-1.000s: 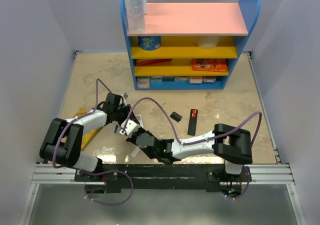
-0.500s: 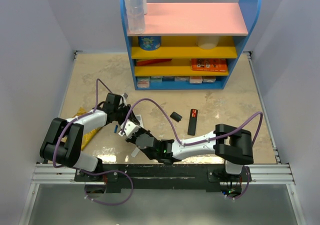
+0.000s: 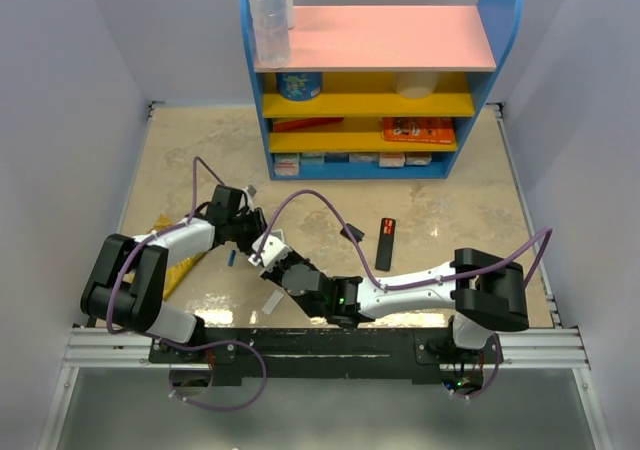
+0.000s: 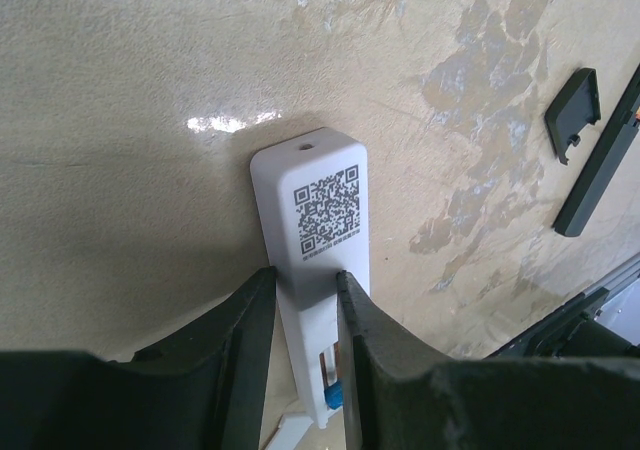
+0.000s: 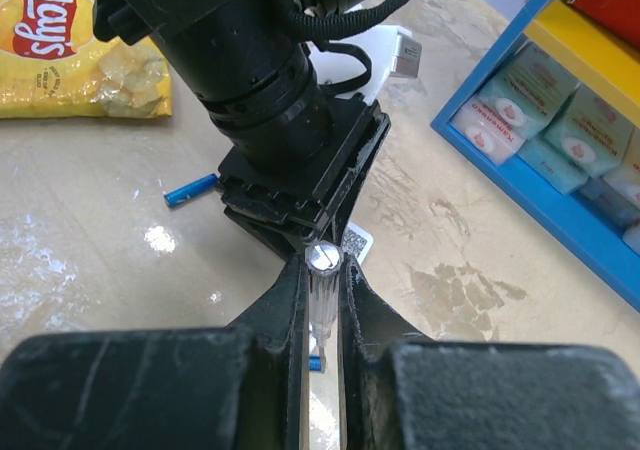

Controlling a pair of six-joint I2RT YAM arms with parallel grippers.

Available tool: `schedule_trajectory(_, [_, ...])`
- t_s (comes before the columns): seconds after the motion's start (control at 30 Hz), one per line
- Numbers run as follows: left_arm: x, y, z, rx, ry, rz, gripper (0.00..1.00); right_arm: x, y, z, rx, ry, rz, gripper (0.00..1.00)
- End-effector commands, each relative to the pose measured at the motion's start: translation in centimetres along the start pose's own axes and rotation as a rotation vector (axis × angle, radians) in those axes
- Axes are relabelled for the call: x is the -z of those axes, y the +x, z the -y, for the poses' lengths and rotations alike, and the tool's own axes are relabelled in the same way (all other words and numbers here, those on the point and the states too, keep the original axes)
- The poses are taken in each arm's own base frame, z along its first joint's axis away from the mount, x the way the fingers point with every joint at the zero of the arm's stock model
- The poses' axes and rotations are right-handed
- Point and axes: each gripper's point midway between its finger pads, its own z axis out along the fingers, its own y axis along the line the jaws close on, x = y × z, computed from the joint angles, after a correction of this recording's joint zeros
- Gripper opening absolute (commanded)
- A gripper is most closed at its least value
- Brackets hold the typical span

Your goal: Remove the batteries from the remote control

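Observation:
My left gripper [image 4: 305, 275] is shut on a white remote [image 4: 315, 200] with a QR label, pressing it on the table. Its open compartment shows a blue battery [image 4: 335, 395] inside. My right gripper [image 5: 323, 260] is shut on a thin clear-handled tool [image 5: 324, 290], tip pointing down at the remote just below the left gripper. A blue battery [image 5: 190, 190] lies loose on the table, left of both grippers; it also shows in the top view [image 3: 231, 259]. In the top view the left gripper [image 3: 252, 232] and right gripper [image 3: 268, 255] nearly touch. No red battery shows.
A black remote [image 3: 385, 242] and a black cover [image 3: 351, 232] lie right of the grippers. A white cover [image 3: 272, 303] lies near the front edge. A yellow chips bag [image 3: 175, 255] lies under the left arm. A blue shelf [image 3: 370, 80] stands at the back.
My right arm has stretched out, its elbow swinging right, and its gripper with the tool has risen a little and drawn back to the right. The left gripper and remote have stayed put.

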Motion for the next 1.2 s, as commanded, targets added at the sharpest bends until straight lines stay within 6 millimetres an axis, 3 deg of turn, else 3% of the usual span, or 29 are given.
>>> schedule_trajectory(0.0, [-0.7,-0.4,-1.9,-0.006,-0.089,0.014,0.35,0.6,-0.8,0.8,-0.049,0.021,0.02,0.0])
schedule_trajectory(0.37, [-0.6,-0.3,-1.9,-0.001,-0.087,0.013,0.34,-0.4,-2.9,-0.6,-0.046,-0.022,0.072,0.0])
schedule_trajectory(0.77, [-0.7,-0.1,-1.9,0.004,-0.077,0.01,0.34,-1.8,-2.4,-2.7,-0.075,-0.061,0.079,0.0])
schedule_trajectory(1.17, [-0.8,0.1,-1.7,0.004,-0.064,0.009,0.34,-2.3,-1.5,-2.9,-0.076,-0.044,0.07,0.0])
